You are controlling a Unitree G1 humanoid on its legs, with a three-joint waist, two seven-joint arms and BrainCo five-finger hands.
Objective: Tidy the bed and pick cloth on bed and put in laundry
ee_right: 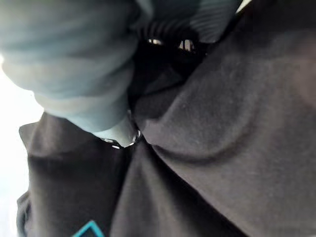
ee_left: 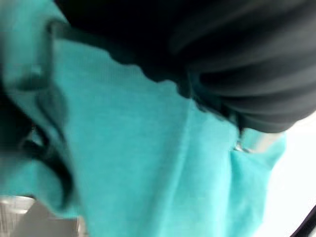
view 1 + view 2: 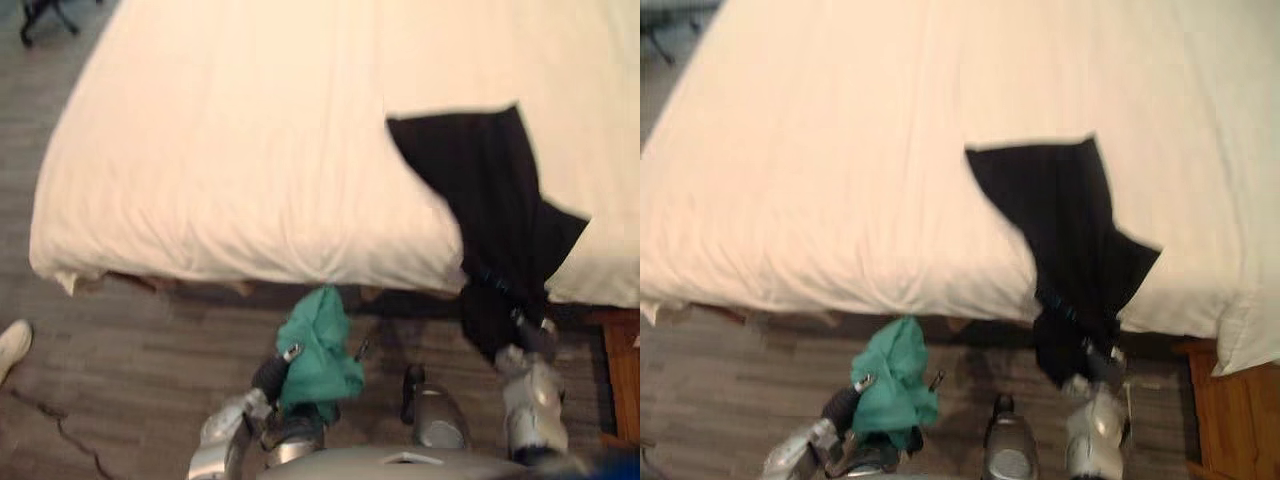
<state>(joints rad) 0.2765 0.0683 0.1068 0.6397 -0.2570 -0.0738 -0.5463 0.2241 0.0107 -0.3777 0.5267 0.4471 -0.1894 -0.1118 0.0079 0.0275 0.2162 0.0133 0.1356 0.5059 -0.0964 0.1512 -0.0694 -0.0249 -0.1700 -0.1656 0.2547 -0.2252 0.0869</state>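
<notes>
Counting cloths: two. One black cloth (image 3: 490, 190), one green cloth (image 3: 318, 350). One bed (image 3: 220, 150) with a cream cover, smooth apart from light creases toward its near edge.

Black cloth: the upper part lies flat on the bed, right of the middle. The lower part spills over the near edge and hangs toward the floor (image 3: 120, 380). The right hand (image 3: 532, 345) sits at the hanging end, below the bed's edge. In the right wrist view a silver finger (image 1: 116, 131) curls into a bunched fold of the black fabric, so this hand is clamped on the cloth. A small teal mark (image 1: 89, 229) shows on the fabric there.

Green cloth: off the bed, bunched on the left hand (image 3: 272, 378), just in front of the bed's near edge and above the wood-plank floor. In the left wrist view green fabric presses close against the hand's dark cover. The grip itself is buried, so I cannot tell whether this hand is clamped or apart.

The two cloths are well apart, green to the left of black.

Also noted:
- one pale shoe (image 3: 12, 345) of a person at the floor's left edge
- one brown wooden piece (image 3: 622, 380) beside the bed's right near corner
- one dark legged base (image 3: 40, 18) on the floor past the bed's far left corner
</notes>
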